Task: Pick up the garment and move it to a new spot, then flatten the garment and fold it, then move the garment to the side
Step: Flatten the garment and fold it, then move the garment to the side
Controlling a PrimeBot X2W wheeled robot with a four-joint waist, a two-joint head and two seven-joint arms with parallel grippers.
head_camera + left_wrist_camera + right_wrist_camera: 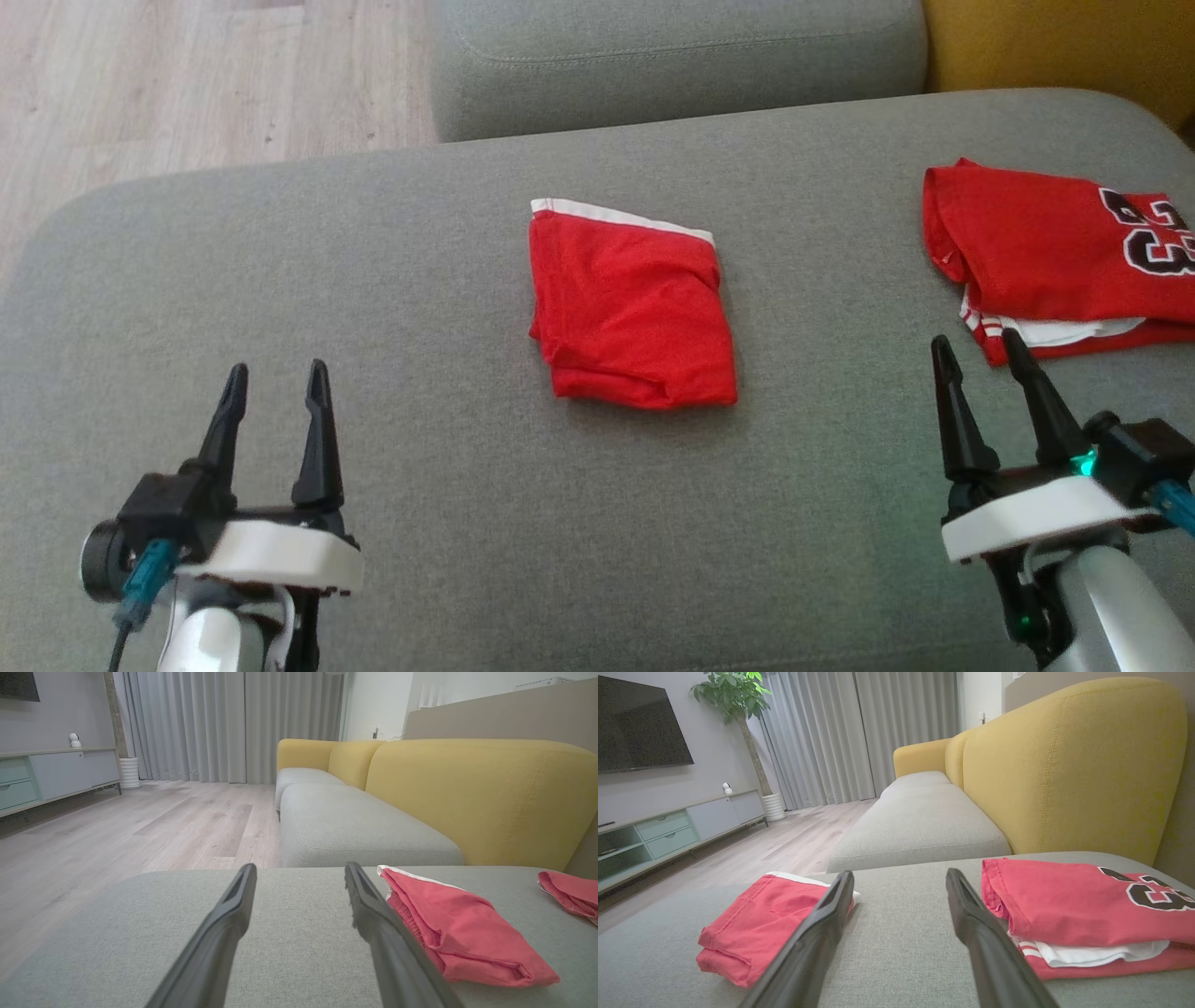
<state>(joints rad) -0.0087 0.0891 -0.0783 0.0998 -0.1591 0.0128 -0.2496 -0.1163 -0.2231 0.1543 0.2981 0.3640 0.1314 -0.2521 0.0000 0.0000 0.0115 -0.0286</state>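
A folded red garment with a white band [633,306] lies in the middle of the grey ottoman [373,261]; it also appears as the red garment [460,926] and the red garment [756,926] in the wrist views. My left gripper [277,378] hovers open at the lower left, well left of it, with nothing between its fingers [224,924]. Open too, my right gripper [976,347] sits at the lower right, its fingers [971,919] empty, just below a second folded garment.
A folded red jersey with black numerals [1064,257] lies at the ottoman's right side. Behind stand a grey sofa seat [672,56] and yellow backrest [1069,765]. Wood floor [187,84] lies to the left, with a TV cabinet [668,830] beyond.
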